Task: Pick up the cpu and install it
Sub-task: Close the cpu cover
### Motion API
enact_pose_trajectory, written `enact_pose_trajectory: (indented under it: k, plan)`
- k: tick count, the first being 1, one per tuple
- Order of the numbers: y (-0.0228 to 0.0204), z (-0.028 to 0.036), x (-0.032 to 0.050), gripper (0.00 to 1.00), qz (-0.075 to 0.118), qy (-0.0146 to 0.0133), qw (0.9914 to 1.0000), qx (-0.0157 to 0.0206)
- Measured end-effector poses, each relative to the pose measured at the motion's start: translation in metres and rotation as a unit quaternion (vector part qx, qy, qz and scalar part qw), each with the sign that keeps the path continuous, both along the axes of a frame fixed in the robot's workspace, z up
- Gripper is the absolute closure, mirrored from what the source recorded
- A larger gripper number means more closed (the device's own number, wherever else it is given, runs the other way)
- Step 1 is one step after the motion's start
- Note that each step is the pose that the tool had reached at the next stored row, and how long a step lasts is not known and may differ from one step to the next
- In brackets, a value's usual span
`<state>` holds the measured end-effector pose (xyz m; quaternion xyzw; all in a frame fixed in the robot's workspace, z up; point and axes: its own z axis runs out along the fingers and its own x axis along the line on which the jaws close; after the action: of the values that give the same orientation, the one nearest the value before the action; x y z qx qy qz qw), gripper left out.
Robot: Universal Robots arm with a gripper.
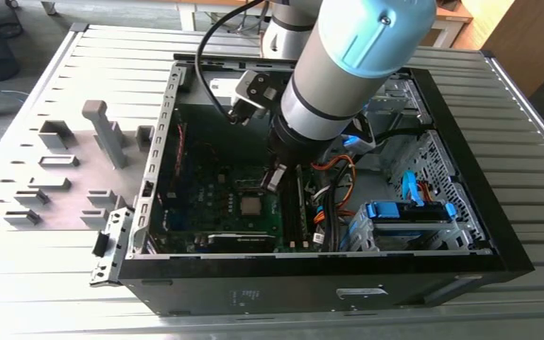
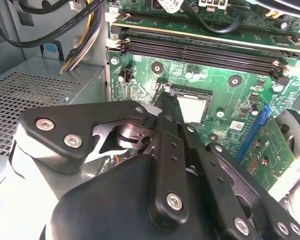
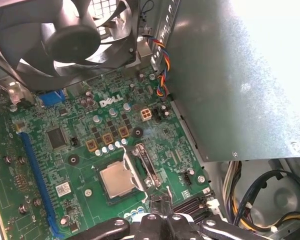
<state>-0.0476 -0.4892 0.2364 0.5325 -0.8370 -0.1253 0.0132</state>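
Observation:
The cpu (image 1: 251, 206) lies flat with its silvery top up in the socket on the green motherboard (image 1: 210, 205), inside the open computer case. It also appears in both wrist views, as the cpu (image 2: 192, 109) and the cpu (image 3: 117, 180). My gripper (image 1: 274, 185) hangs inside the case just beside the socket, on the exterior view's right of the chip. Its black fingers (image 2: 167, 117) are pressed together with nothing between them. The fingertips (image 3: 162, 212) stand just off the socket's metal frame (image 3: 146, 165), close above the board.
The case wall (image 1: 163, 142) surrounds the board. A grey power-supply box (image 3: 230, 75) and a fan (image 3: 70, 35) stand close by. Memory slots (image 2: 200, 50), cables (image 1: 333, 166) and a blue drive caddy (image 1: 409, 210) lie beside the arm. Grey holder blocks (image 1: 107, 131) stand outside the case.

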Motion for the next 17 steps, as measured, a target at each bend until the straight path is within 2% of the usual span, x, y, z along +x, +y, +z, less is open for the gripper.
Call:
enact_pose_trajectory:
  k: [10,17]
  plan:
    - [0.0018,-0.0001,0.0002,0.89,0.001,0.0,1.0,0.0]
    - [0.0072,-0.001,0.0001,0.89,0.001,0.0,1.0,0.0]
